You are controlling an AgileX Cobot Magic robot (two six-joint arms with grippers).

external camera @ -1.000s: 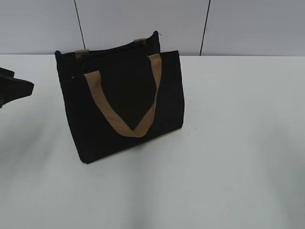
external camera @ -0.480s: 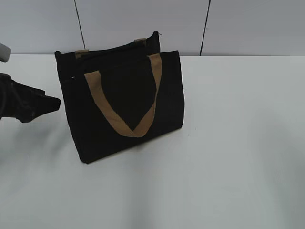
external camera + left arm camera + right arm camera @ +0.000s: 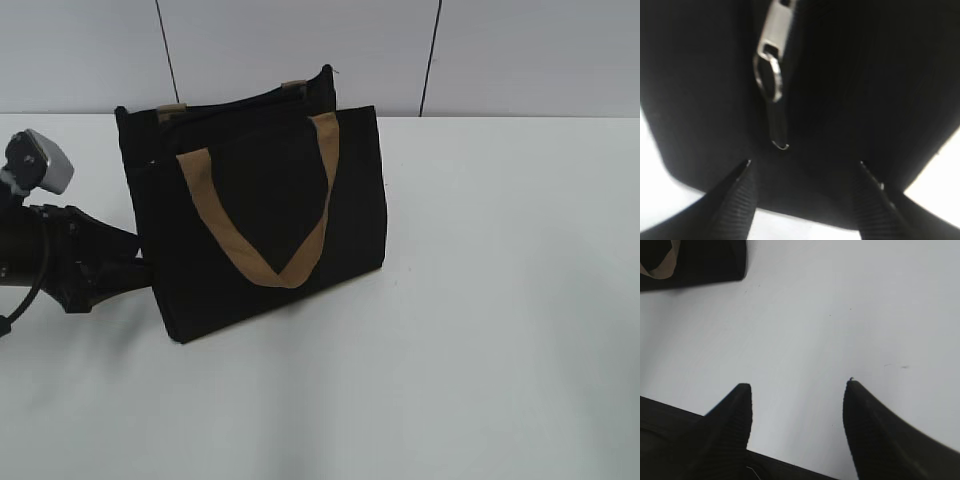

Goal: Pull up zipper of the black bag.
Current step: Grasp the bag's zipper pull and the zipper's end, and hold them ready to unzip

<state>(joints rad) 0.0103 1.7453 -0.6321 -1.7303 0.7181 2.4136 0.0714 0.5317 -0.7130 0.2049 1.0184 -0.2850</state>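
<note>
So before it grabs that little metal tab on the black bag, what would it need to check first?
1. Zipper pull tab in sight of the left wrist camera: ok.
2. Left gripper open, jaws apart: ok.
3. Tab between the jaws: not ok, it hangs just beyond the tips.
4. Black bag upright on the table: ok.
5. Right gripper clear of the bag, open over bare table: ok.
6. Tan handle away from the tab: cannot tell.

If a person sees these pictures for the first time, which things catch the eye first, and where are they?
The black bag stands upright left of centre on the white table, a tan strap handle hanging in a V down its front. The left end effector reaches the bag's left end; in its wrist view it is open, with the silvery zipper pull just ahead of it.
</note>
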